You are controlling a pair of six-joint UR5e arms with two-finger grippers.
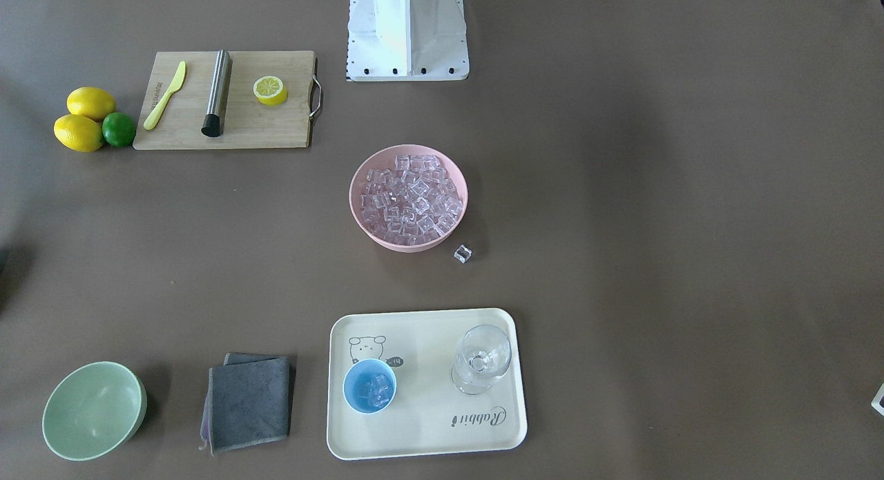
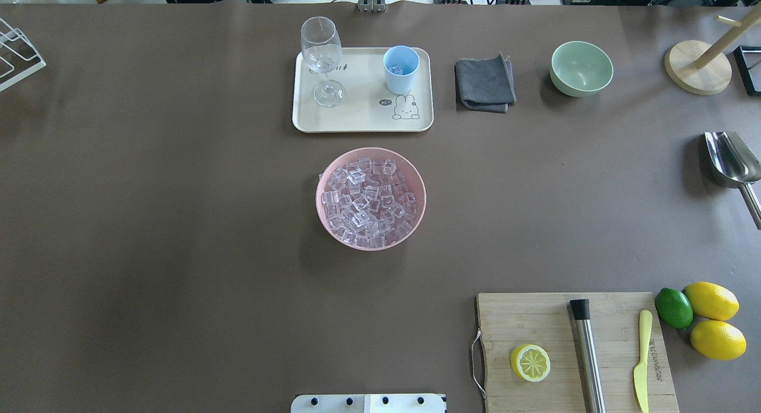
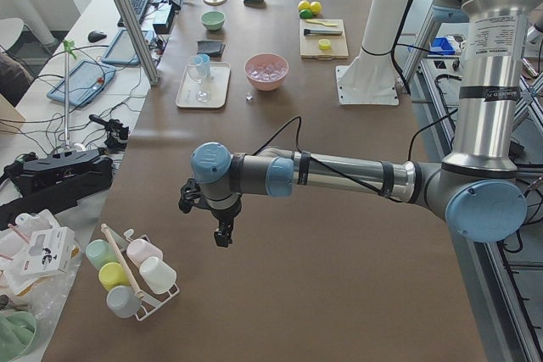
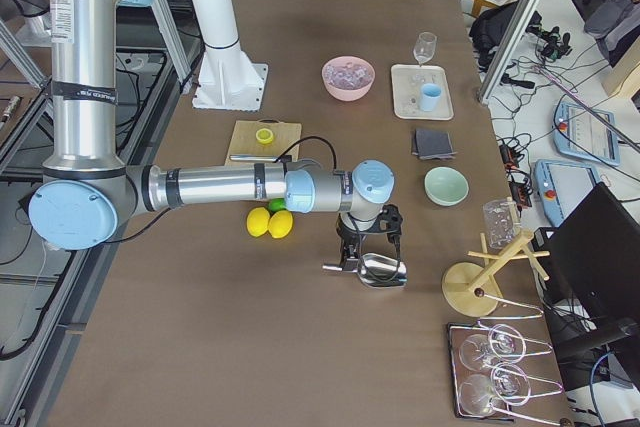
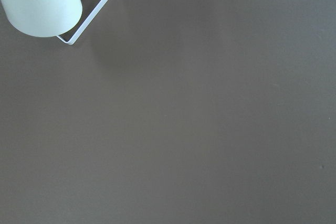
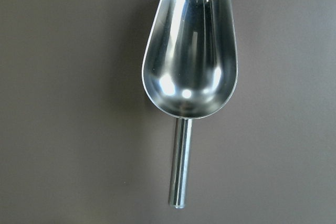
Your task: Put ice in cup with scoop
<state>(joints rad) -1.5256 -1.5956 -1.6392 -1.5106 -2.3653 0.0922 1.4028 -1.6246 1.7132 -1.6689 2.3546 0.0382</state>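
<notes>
The ice [image 1: 409, 200] fills a pink bowl [image 2: 416, 223] at the table's middle. One loose cube [image 1: 462, 254] lies beside the bowl. The light-blue cup [image 1: 370, 386] stands on a cream tray [image 1: 428, 425] and holds a few cubes; it also shows in the overhead view [image 2: 401, 68]. The silver scoop [image 2: 731, 160] lies empty on the table at the robot's far right, filling the right wrist view [image 6: 189, 77]. My right gripper [image 4: 370, 239] hovers just above the scoop [image 4: 382, 270]; I cannot tell if it is open. My left gripper [image 3: 222, 233] hangs over bare table far left; its state is unclear.
A stemmed glass [image 1: 482, 359] shares the tray. A grey cloth [image 1: 248, 400] and a pale green bowl [image 1: 93, 411] lie beside it. A cutting board [image 2: 535, 318] holds a lemon half, a steel cylinder and a yellow knife. A mug rack [image 3: 131, 273] stands near the left gripper.
</notes>
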